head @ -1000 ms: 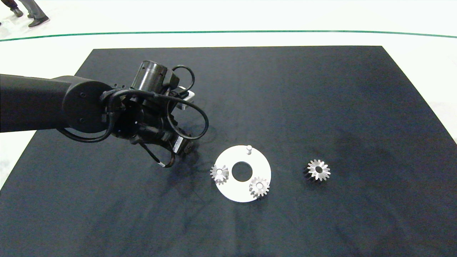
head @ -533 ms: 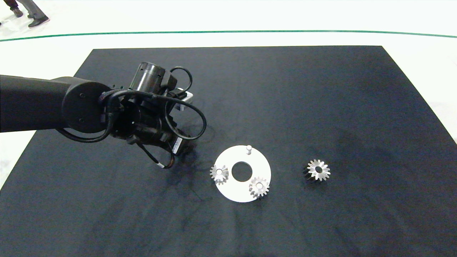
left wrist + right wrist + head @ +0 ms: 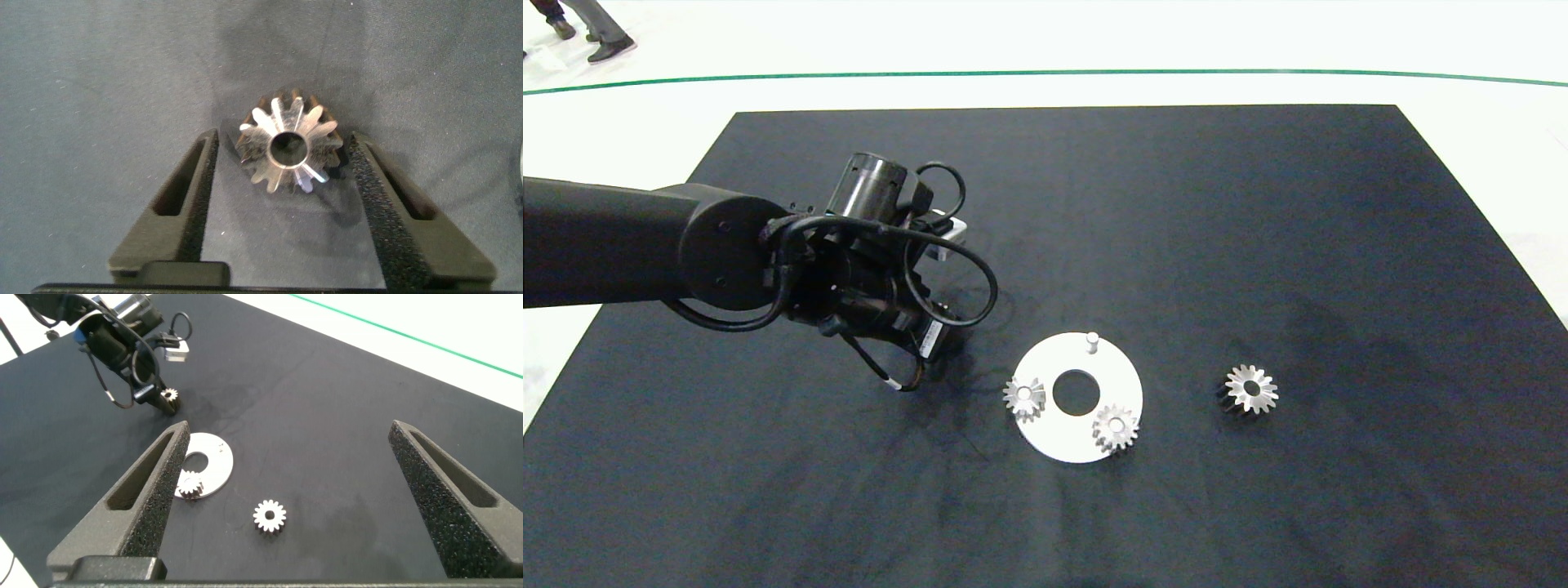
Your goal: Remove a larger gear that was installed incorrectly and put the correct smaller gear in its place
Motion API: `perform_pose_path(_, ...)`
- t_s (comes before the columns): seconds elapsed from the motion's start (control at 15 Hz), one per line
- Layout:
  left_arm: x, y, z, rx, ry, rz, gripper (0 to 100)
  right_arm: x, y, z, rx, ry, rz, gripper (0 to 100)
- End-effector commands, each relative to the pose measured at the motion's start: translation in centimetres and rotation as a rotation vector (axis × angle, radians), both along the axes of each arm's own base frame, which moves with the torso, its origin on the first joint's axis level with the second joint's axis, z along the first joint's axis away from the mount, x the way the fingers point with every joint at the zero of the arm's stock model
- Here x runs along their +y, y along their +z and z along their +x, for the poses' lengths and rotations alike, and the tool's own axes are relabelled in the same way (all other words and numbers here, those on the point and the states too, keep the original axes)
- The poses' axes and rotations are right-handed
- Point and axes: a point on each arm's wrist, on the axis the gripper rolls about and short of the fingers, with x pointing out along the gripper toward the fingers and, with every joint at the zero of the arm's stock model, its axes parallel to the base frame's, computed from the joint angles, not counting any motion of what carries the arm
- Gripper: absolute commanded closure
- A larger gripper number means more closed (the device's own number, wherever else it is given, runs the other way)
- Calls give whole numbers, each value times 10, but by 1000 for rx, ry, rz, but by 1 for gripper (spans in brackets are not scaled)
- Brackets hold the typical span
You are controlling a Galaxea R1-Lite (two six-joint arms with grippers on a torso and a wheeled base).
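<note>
A: What lies nearest?

B: Bare black mat (image 3: pixel 1094 531) across the near table, open room all round. Then the white disc (image 3: pixel 1123 376) with two small gears (image 3: pixel 1115 427) on it and one bare peg (image 3: pixel 1092 340). The larger gear (image 3: pixel 1251 389) sits alone on the mat to the disc's right.

A: And the arms?

B: The left gripper (image 3: pixel 282 175) is angled down left of the disc, fingers spread around the smaller gear (image 3: pixel 288 151), seemingly not touching it. The head view hides that gear. The right gripper (image 3: pixel 286 469) hangs high, jaws wide apart.
</note>
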Motion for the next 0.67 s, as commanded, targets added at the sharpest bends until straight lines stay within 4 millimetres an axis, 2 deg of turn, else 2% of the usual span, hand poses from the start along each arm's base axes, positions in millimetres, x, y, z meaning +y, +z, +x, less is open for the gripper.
perform_pose_path(0.07,-1,-4,2,9,-1,7,44,1,0,1,-1,1,-3,0)
perform_pose_path(0.67,-5,-5,3,2,13,-17,62,0,0,0,-2,-1,-2,0)
